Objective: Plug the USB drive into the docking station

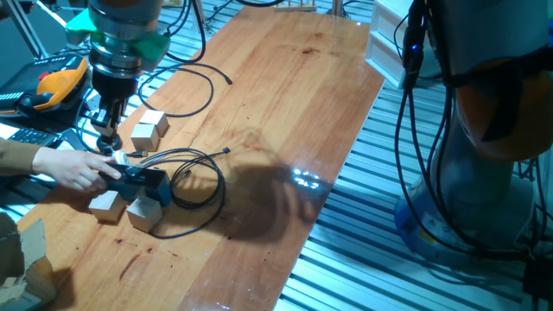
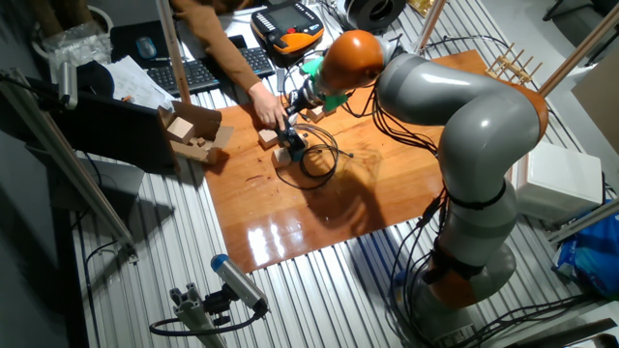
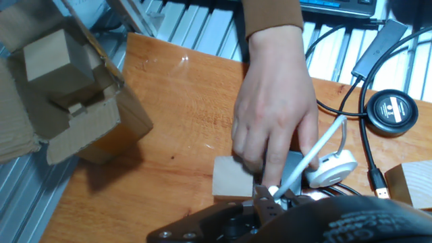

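Docking station [image 1: 143, 181] among four wooden cubes [image 1: 149, 131], one hand [image 1: 73, 167] on it; end effector [image 1: 107, 138] state unclear.

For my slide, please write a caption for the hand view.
A person's hand rests on the docking station beside a wooden cube, just ahead of the gripper.

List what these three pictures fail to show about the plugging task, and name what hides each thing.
- USB drive: not identifiable in any view; too small, or under the person's hand.
- Docking station ports: too small in the fixed views; hand-covered in the hand view.
- Gripper jaws: fingertips too small in the fixed views; hand view shows them, but not the whole jaws.
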Controlling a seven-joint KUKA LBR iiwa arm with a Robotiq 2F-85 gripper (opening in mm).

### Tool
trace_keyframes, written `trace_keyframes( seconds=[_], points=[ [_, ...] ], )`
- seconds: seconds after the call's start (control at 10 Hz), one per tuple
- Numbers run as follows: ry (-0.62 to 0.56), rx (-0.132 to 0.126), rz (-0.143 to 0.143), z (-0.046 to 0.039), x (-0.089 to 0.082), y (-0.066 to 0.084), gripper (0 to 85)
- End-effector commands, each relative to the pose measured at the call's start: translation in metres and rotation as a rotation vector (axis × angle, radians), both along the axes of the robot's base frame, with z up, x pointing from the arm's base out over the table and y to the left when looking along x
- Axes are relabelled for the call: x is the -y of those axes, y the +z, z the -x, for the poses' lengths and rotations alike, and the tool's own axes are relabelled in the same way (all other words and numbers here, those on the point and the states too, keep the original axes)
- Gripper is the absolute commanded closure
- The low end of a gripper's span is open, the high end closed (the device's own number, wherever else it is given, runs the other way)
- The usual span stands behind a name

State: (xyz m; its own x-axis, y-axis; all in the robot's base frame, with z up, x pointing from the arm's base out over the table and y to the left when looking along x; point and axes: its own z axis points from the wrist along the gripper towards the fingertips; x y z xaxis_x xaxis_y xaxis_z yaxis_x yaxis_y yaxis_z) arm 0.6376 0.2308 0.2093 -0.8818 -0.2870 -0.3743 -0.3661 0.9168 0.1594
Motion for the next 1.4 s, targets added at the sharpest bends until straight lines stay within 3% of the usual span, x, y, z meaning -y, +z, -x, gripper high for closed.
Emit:
trace_keyframes(
  seconds=[0.0, 0.2, 0.5, 1.1, 1.3],
  points=[
    [0.003, 0.001, 0.011, 0.0003, -0.0004, 0.0002, 85.0],
    [0.007, 0.015, 0.044, 0.0006, -0.0005, 0.0008, 85.0],
    [-0.013, 0.004, 0.054, -0.0017, 0.0011, -0.0003, 85.0],
    [-0.051, 0.004, 0.039, -0.0011, 0.0011, 0.0, 85.0],
    [-0.069, -0.017, 0.048, -0.0013, 0.0015, 0.0005, 85.0]
  ],
)
